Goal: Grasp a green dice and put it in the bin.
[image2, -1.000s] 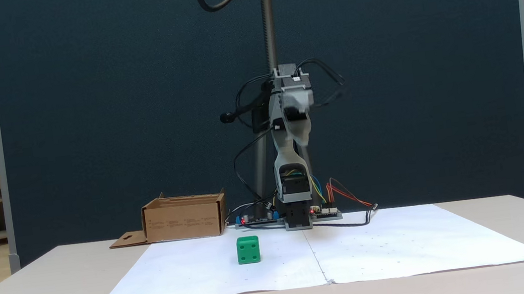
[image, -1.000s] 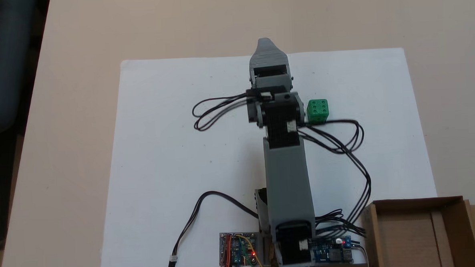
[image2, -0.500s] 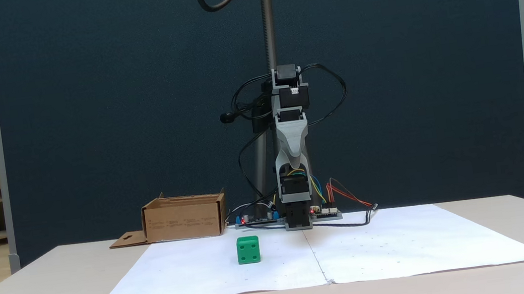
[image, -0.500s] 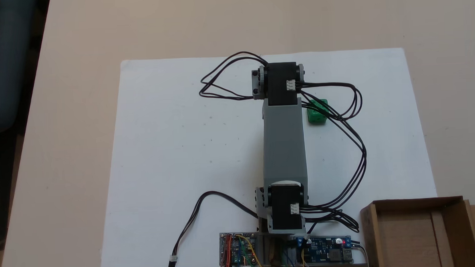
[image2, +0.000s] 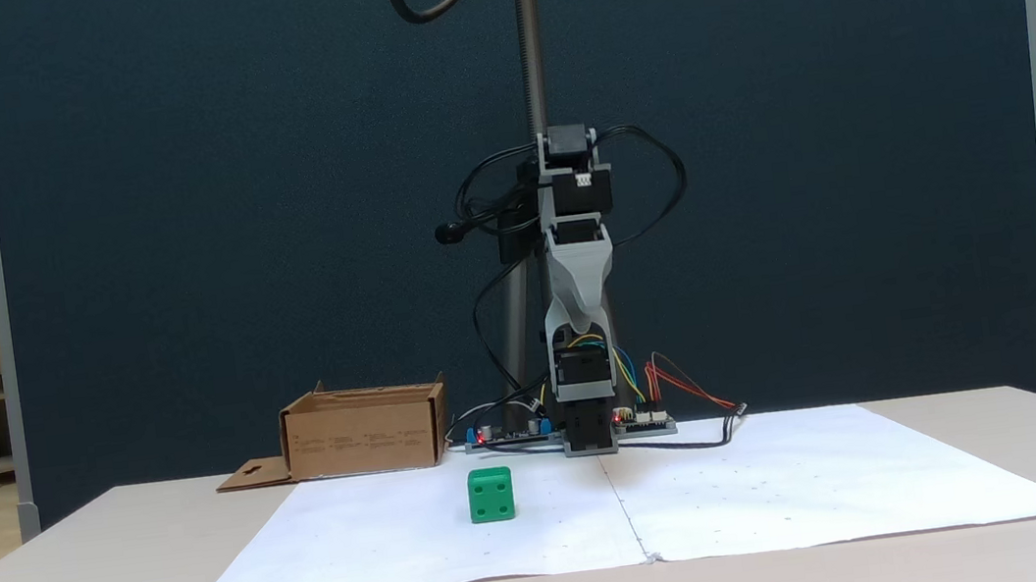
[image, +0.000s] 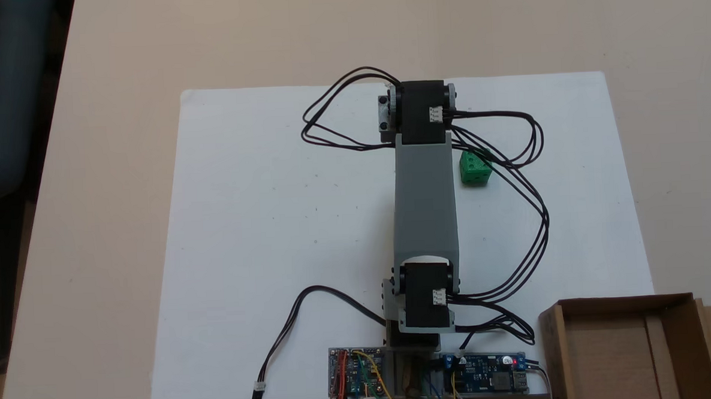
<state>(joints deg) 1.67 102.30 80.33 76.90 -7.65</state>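
1. While the arm (image: pixel 424 208) reaches out over the white paper sheet (image: pixel 261 227), the gripper (image2: pixel 578 315) points down at a slant in a fixed view, high above the sheet, and only one narrow grey tip shows, so whether its jaws are spread or pressed together cannot be told.
2. Nothing is seen between the jaws.
3. The green dice (image2: pixel 491 494) sits on the sheet, well below the gripper and to its left in that view.
4. Seen from above, the green dice (image: pixel 475 168) lies just right of the arm's grey link, with black cables (image: pixel 530 216) crossing over its upper edge.
5. The bin (image: pixel 629 349) stands at the sheet's lower right corner in that view, well apart from the dice, open side up.
6. Circuit boards (image: pixel 357 376) sit at the arm's base, between sheet edge and bin.
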